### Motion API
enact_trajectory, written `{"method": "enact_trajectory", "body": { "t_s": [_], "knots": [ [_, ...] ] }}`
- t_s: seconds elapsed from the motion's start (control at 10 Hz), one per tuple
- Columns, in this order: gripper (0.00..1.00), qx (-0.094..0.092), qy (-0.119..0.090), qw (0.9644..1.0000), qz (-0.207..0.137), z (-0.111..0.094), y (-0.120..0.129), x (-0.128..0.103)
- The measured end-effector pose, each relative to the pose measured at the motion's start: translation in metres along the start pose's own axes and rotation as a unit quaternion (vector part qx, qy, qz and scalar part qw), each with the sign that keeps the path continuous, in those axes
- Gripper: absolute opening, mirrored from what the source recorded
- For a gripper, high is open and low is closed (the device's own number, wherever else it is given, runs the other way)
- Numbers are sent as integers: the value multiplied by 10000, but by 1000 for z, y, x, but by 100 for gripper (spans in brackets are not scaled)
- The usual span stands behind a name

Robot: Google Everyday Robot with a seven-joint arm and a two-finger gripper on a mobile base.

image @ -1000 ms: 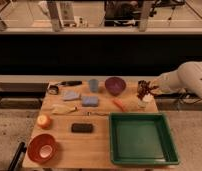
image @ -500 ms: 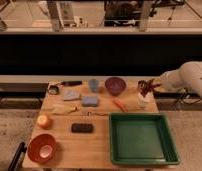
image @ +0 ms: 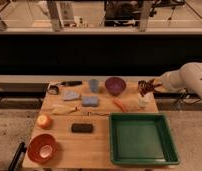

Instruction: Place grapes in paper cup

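the bench [image: 94, 145] carries all items. the robot's single white arm [image: 190, 79] reaches in from the right side over the bench's far right corner. the green tray [image: 140, 116] occupies the near right part of the bench. the purple bowl [image: 115, 85] stands at the far edge, left of the work point. the paper cup [image: 142, 103] stands upright between the bowl and the right edge, just beyond the tray, with the carrot [image: 120, 105] to its left. the gripper [image: 150, 86] is clenched on the grapes [image: 144, 88], which hang clear of the bench. governing relation: the cup mouth appears to lie directly below the bunch, or slightly nearer the camera. judged next move: lower vertically, correct toward the cup if needed, then release.
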Motion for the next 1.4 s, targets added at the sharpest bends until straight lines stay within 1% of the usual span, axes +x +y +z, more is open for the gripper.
{"method": "enact_trajectory", "body": {
  "t_s": [0.5, 1.1, 1.4],
  "knots": [
    [4, -20, -16, 10000, 12, 6, 7, 2],
    [4, -42, 81, 10000, -35, 6, 11, 6],
    [4, -56, 105, 9998, -131, 7, 11, 3]
  ]
}}
